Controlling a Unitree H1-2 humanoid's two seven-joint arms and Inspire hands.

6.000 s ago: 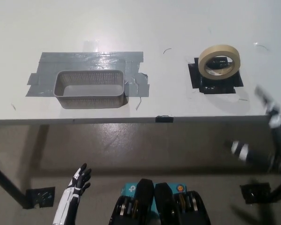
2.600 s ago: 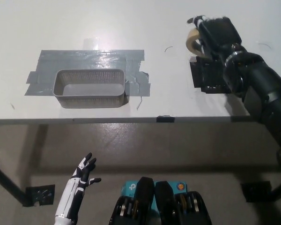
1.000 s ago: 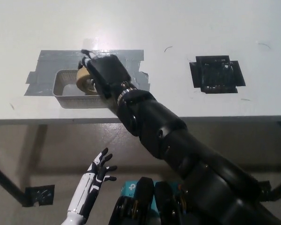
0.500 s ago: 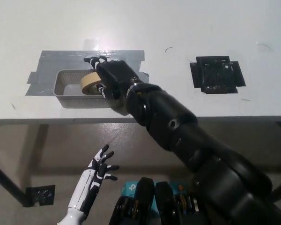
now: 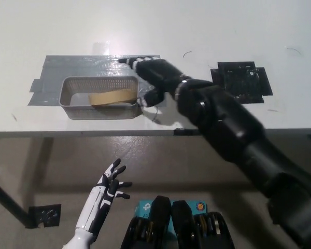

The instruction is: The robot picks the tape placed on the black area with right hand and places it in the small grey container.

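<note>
The beige tape roll [image 5: 113, 97] lies inside the small grey mesh container [image 5: 72, 111], leaning toward its right half. My black right hand [image 5: 154, 78] hovers just right of the container's right end with fingers spread and nothing in it. The black taped area [image 5: 242, 82] at the right of the table is bare. My white left hand [image 5: 110, 187] rests open below the table edge at lower left.
The container stands on grey tape stuck to the white table [image 5: 155, 26]. The table's front edge [image 5: 67, 133] runs across the middle of the view, with brown floor below. My right forearm [image 5: 233, 129] crosses the table's right front.
My right hand let go of the tape roll, which now rests in the container. The hand has opened and drawn back to the right, clear of the container.
</note>
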